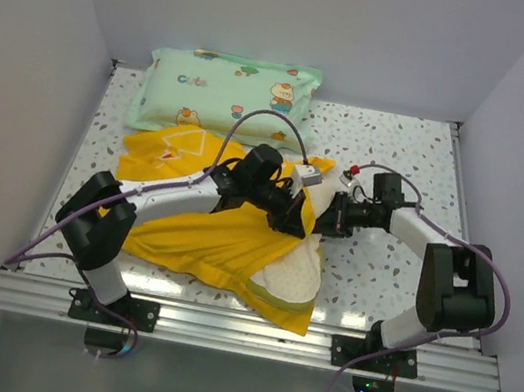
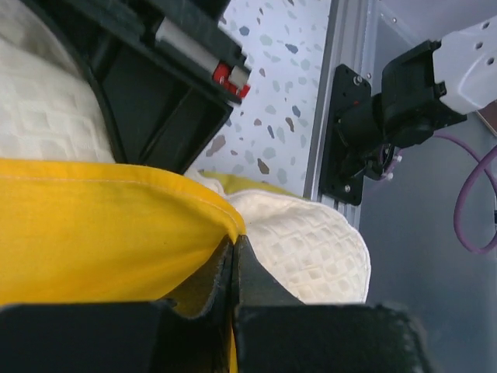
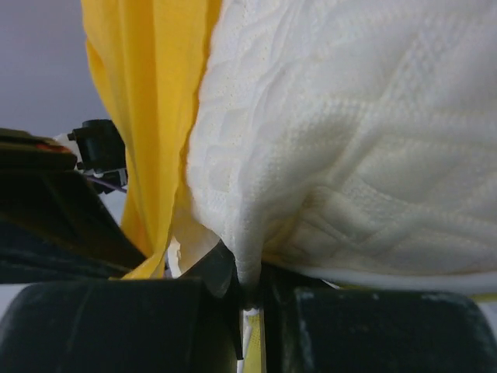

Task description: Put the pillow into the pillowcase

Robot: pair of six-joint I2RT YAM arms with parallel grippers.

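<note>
The pillow point(image 1: 294, 275) lies long axis left-to-right, bare end at the right. The left gripper point(image 2: 234, 242) jaws pinch the pillowcase point(image 1: 213, 243) hem; the right gripper point(image 3: 248, 289) jaws clamp pillow fabric.

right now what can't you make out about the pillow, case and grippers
Top view: how far the pillow sits inside the case; fabric and arms cover it.
Top view: the fingertips of the left gripper and right gripper, hidden under the wrists.
Right wrist view: the case's opening, cut off by the frame.
</note>
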